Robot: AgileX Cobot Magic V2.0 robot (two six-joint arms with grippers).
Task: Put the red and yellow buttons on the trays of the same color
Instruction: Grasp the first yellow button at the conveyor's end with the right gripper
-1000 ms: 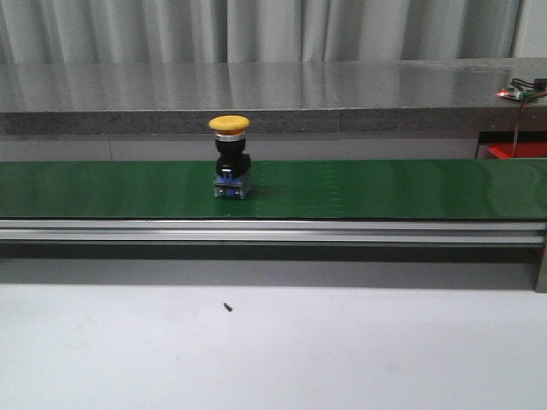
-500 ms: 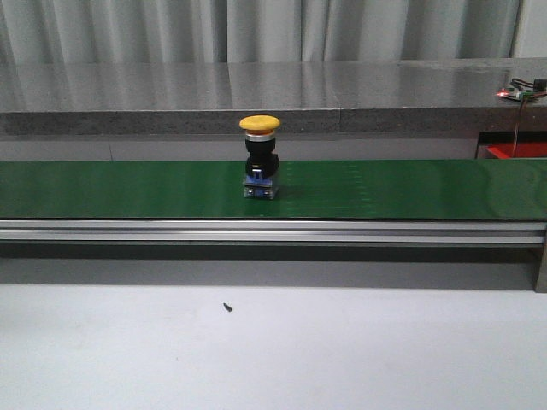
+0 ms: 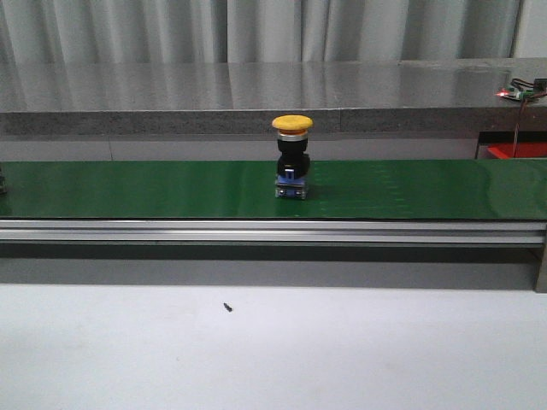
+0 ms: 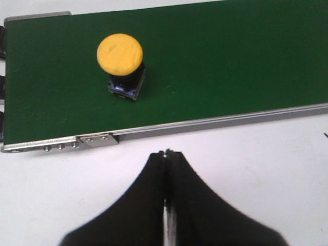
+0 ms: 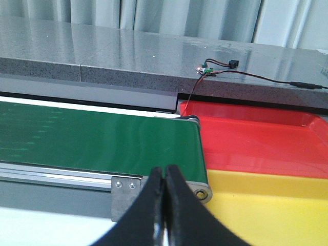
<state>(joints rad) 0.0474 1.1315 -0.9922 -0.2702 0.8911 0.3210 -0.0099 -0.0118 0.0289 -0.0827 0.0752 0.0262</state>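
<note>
Yellow mushroom-cap push button (image 4: 123, 64) stands upright on green conveyor belt (image 4: 230, 61), well ahead of left end effector (image 4: 167, 154). Both end effectors, right (image 5: 164, 171) too, fully closed, empty. Risk: closed fingers would knock it over.

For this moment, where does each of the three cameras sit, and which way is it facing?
Front view: looks forward across the green belt; yellow button mid-belt; no arm shows.
Left wrist view: looks down past the shut left tool at another yellow button.
Right wrist view: behind the shut right tool, facing the belt end, red tray and yellow tray.
</note>
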